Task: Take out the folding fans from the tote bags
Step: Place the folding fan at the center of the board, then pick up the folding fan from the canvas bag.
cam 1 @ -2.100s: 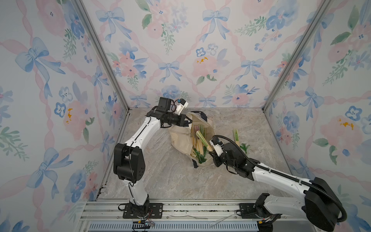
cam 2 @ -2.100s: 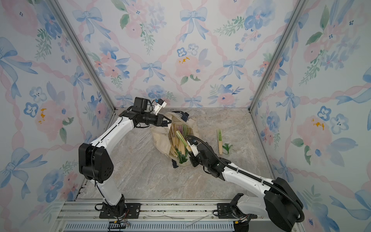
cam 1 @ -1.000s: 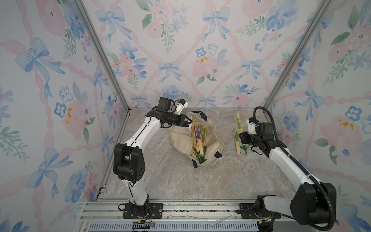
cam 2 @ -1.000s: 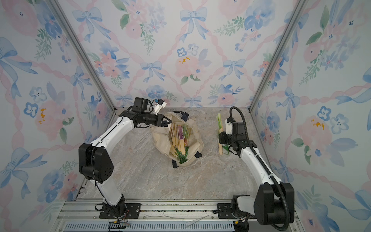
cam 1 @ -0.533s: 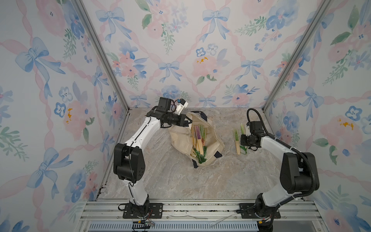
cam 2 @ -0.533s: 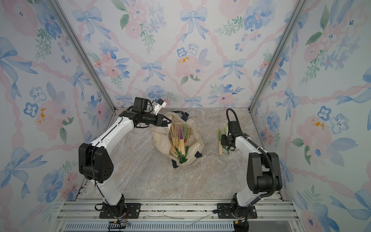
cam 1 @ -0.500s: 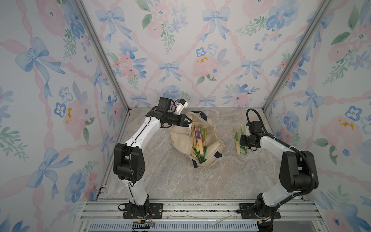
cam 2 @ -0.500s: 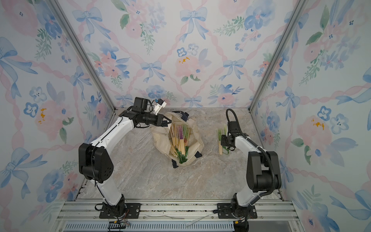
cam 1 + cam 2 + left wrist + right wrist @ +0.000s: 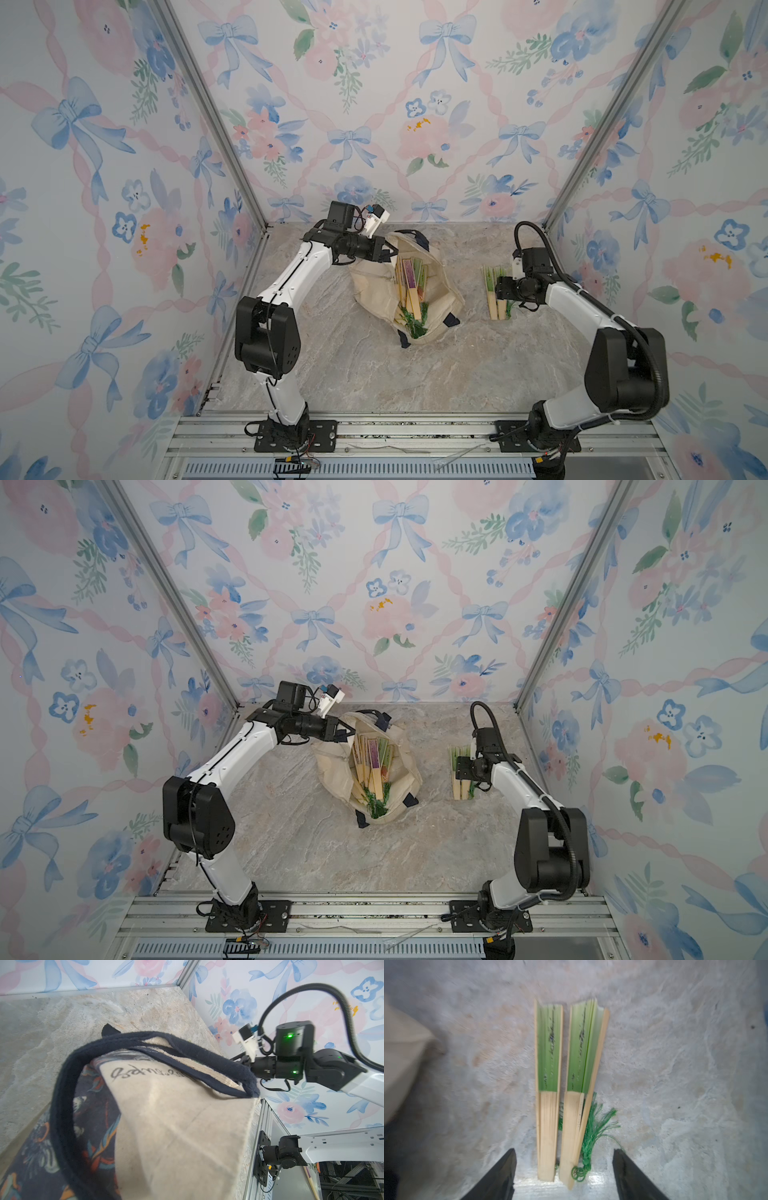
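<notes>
Here the cream tote bag (image 9: 374, 286) lies slumped in the middle of the marbled surface (image 9: 374, 374), and the left jaws are closed on its rim at the back, holding the mouth agape. The left wrist view is crowded out by canvas, script lettering and the navy strap handles (image 9: 62, 1105), so the jaws themselves are hidden there. Inside the bag a bundle of folding fans (image 9: 409, 286) shows in both top views: pale bamboo ribs, one purple leaf, green tassels toward the front. To the right of the bag, apart from it, two green fans (image 9: 562, 1084) lie side by side on the surface, a green tassel (image 9: 593, 1126) spilling beside one. The right jaws stand wide open at their rib ends, one jaw on either side, touching neither. Floral walls (image 9: 415, 104) hem the scene on three sides.
</notes>
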